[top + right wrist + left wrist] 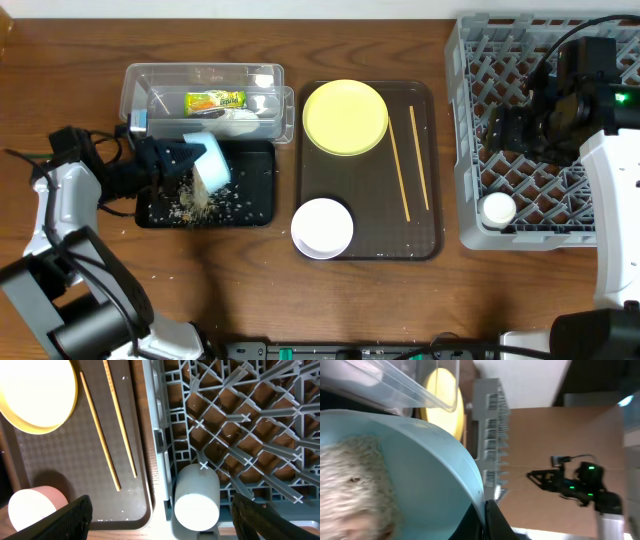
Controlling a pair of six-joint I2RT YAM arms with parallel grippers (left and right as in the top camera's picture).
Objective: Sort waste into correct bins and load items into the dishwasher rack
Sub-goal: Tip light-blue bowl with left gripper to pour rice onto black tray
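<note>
Brown serving tray (432,150): dark, rectangular, rounded corners, raised rim; lies between the hands, right of the left gripper (195,162) and left of the right gripper (493,130); seen from the right wrist, its floor has a fine checked texture; wooden table (380,300) under both grippers, grain running side to side; thin black cables (22,156) hang from the left arm above it, left of the left gripper.
</note>
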